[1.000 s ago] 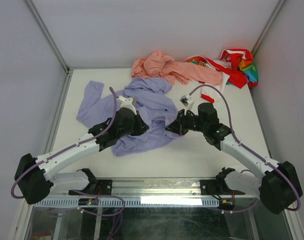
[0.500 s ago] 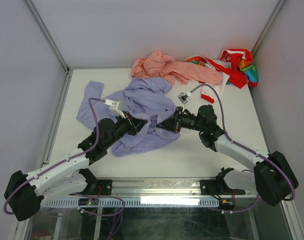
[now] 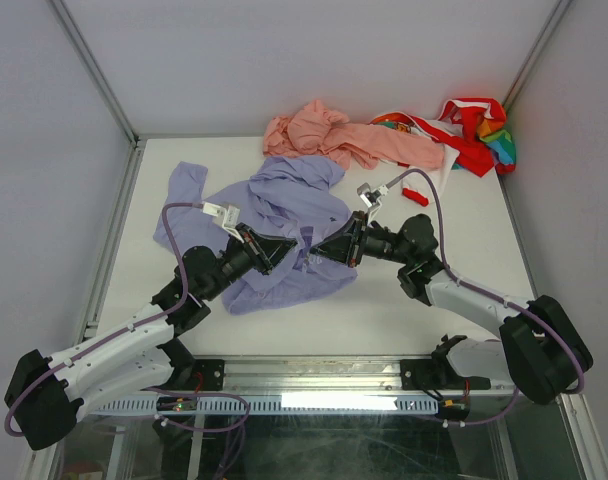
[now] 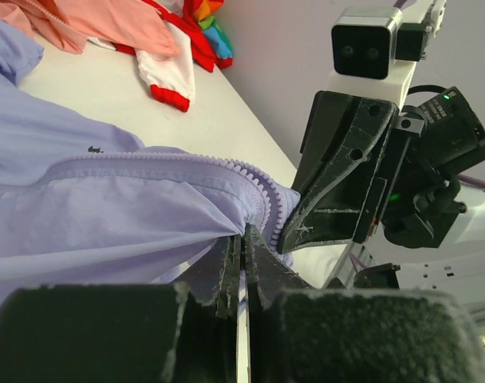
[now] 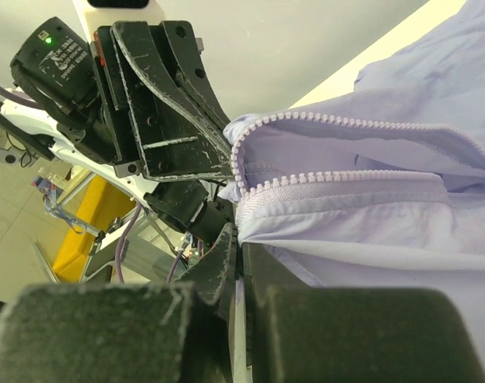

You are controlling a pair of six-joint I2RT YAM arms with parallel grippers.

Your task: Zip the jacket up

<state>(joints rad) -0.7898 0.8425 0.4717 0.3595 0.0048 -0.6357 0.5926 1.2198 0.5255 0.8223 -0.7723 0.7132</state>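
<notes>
The lavender jacket (image 3: 284,215) lies crumpled in the middle of the table, one sleeve stretched to the far left. My left gripper (image 3: 296,247) and my right gripper (image 3: 319,249) face each other at its zipper, over its middle, and hold the cloth well up. In the left wrist view the left gripper (image 4: 245,233) is shut on the jacket's zipper edge (image 4: 262,191). In the right wrist view the right gripper (image 5: 238,239) is shut on the other zipper edge (image 5: 306,187), whose open teeth run to the right.
A salmon-pink garment (image 3: 334,135) and a red-white multicoloured garment (image 3: 464,130) lie at the back of the table. A small red object (image 3: 415,196) lies right of the jacket. Grey walls enclose the table on three sides.
Both grippers have moved up, still facing each other, the right one also a little to the left. The zipper edges between them are now raised and drawn taut.
</notes>
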